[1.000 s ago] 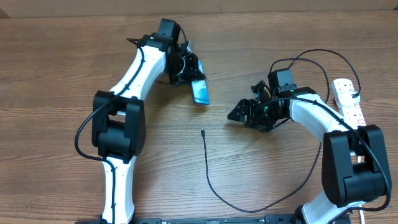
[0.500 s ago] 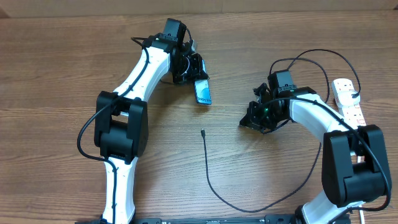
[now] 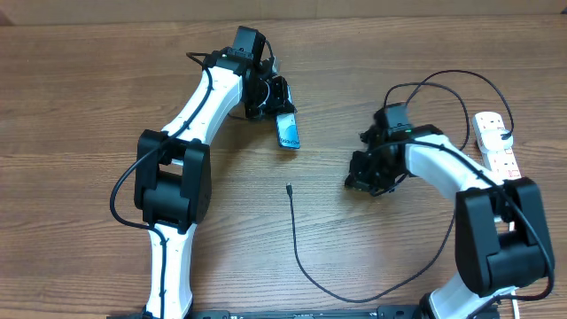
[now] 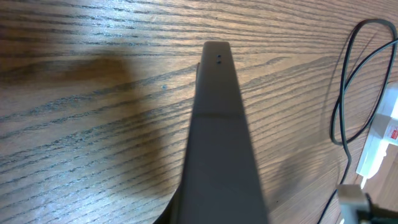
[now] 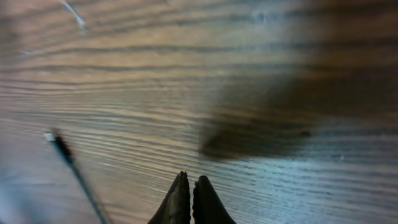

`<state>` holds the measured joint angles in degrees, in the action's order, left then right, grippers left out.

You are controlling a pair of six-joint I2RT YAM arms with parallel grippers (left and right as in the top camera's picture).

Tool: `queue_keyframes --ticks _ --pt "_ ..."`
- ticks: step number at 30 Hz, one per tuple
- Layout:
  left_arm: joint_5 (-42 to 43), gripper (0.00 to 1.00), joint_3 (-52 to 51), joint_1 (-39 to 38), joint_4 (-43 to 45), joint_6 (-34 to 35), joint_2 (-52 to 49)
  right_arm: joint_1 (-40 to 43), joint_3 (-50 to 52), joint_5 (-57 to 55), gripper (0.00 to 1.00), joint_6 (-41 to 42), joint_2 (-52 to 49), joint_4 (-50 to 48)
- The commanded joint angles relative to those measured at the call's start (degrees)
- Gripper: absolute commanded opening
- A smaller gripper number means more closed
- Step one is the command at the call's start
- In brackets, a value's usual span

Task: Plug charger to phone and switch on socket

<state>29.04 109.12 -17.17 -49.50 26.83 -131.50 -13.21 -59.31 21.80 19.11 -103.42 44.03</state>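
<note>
The phone (image 3: 288, 132), with a turquoise screen and black edges, hangs tilted above the table with my left gripper (image 3: 281, 112) shut on its upper end. In the left wrist view the phone (image 4: 217, 137) shows only as a dark slab reaching away from the camera. The charger's plug tip (image 3: 289, 187) lies on the wood below the phone, and its thin black cable (image 3: 306, 261) curves toward the front edge. My right gripper (image 3: 353, 176) hovers right of the tip, shut on nothing. Its fingertips (image 5: 180, 186) press together, with the charger tip (image 5: 55, 139) to their left. The white socket (image 3: 495, 142) lies far right.
A thin black cable (image 3: 447, 78) loops from behind the right arm toward the socket, and the left wrist view shows this cable (image 4: 347, 93) beside the white socket (image 4: 378, 143). Bare wooden table (image 3: 89, 106) surrounds both arms.
My right gripper has gone from open to shut and drawn back slightly to the right. The left gripper with the phone shifted a little to the right, then stayed still.
</note>
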Motion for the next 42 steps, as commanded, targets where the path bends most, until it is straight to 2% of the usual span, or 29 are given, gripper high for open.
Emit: queue_keyframes --ticks 1,20,28,42 --pt "0.4 0.04 0.5 0.2 0.2 -1.1 0.4 -2.8 -0.7 -7.6 0.04 3.7 0.3 0.0" --pt "0.4 0.04 0.5 0.2 0.3 -1.1 0.4 -4.4 -0.7 -9.4 0.04 4.0 0.3 0.0" --pt "0.4 0.04 0.5 0.2 0.3 -1.1 0.4 -4.5 -0.7 -9.4 0.04 1.0 0.3 2.0" --pt "0.3 0.04 0.5 0.2 0.3 -1.2 0.4 -9.4 -0.7 -20.5 0.04 -0.1 0.3 4.6"
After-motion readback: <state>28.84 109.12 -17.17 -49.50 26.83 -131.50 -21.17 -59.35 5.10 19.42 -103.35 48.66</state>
